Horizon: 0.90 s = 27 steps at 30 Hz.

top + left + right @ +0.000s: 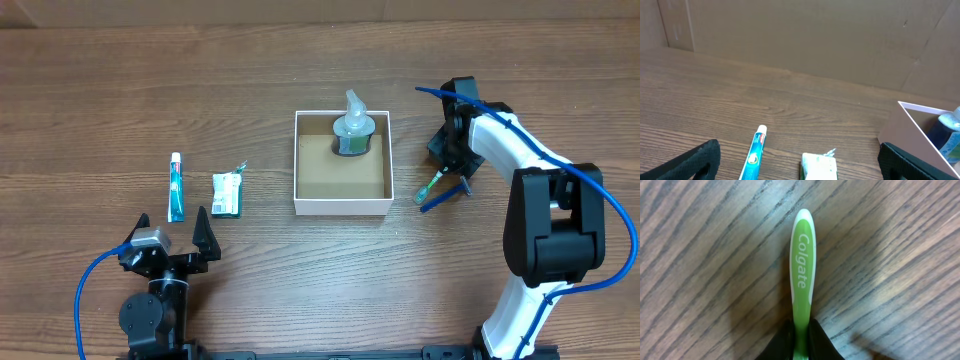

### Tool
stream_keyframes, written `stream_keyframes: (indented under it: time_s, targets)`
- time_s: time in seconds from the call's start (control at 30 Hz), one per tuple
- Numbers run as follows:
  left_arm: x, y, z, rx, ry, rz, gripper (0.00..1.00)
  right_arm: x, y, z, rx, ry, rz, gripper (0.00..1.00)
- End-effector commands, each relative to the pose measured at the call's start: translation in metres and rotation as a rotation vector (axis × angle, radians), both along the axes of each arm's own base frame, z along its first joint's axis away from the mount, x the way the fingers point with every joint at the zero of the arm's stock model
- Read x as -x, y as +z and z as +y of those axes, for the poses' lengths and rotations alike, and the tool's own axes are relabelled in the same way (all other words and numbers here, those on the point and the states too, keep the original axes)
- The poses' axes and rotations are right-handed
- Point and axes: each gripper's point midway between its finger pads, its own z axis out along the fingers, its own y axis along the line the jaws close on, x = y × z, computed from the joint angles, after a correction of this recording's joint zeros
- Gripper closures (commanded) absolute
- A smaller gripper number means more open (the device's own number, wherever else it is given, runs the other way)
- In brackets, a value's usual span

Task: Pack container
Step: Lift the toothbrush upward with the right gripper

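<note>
The container (343, 204) is a white-walled square box with a brown bottom at the table's middle. A clear bottle with green liquid (353, 130) stands in it by the far wall; its edge shows in the left wrist view (951, 137). My right gripper (447, 172) is just right of the box, shut on a green Colgate toothbrush (802, 265), whose handle end (427, 188) sticks out over the table. A blue toothpaste tube (176, 187) and a small white-green packet (228, 193) lie at the left. My left gripper (172, 232) is open and empty, just in front of them.
A cardboard wall (805, 35) stands behind the table. The box's left wall (910, 140) is at the right of the left wrist view, with the tube (754, 154) and packet (818, 166) between the open fingers.
</note>
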Motion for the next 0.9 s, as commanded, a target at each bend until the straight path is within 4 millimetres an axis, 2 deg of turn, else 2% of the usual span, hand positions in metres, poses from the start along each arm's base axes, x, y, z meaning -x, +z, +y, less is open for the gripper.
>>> stream_keyframes:
  time_s: [0.0, 0.13, 0.3, 0.4, 0.53, 0.63, 0.73, 0.8, 0.83, 0.87]
  targets:
    - [0.0, 0.001, -0.001, 0.016, -0.008, -0.007, 0.0, -0.018, 0.017, -0.007, 0.049, 0.023, -0.035, 0.89]
    - [0.0, 0.001, -0.001, 0.016, -0.008, -0.007, 0.0, -0.036, 0.056, -0.009, 0.079, 0.085, -0.094, 0.89]
    - [0.0, 0.001, -0.001, 0.016, -0.008, -0.007, 0.0, -0.05, 0.142, -0.006, 0.079, 0.117, -0.254, 0.89]
    - [0.0, 0.001, -0.001, 0.016, -0.008, -0.007, 0.0, -0.042, 0.192, 0.006, 0.071, 0.189, -0.341, 0.88]
    - [0.0, 0.001, -0.001, 0.016, -0.008, -0.007, 0.0, -0.016, 0.251, 0.041, 0.02, 0.34, -0.444, 0.85]
    - [0.0, 0.001, -0.001, 0.016, -0.008, -0.007, 0.0, 0.006, 0.277, 0.078, -0.03, 0.455, -0.498, 0.85]
    - [0.0, 0.001, -0.001, 0.016, -0.008, -0.007, 0.0, 0.018, 0.28, 0.103, -0.045, 0.521, -0.492, 0.85]
    - [0.0, 0.001, -0.001, 0.016, -0.008, -0.007, 0.0, 0.02, 0.276, 0.103, -0.014, 0.503, -0.479, 0.85]
    - [0.0, 0.001, -0.001, 0.016, -0.008, -0.007, 0.0, 0.019, 0.273, 0.1, 0.001, 0.491, -0.469, 0.82]
    - [0.0, 0.001, -0.001, 0.016, -0.008, -0.007, 0.0, 0.019, 0.27, 0.1, 0.005, 0.491, -0.458, 0.75]
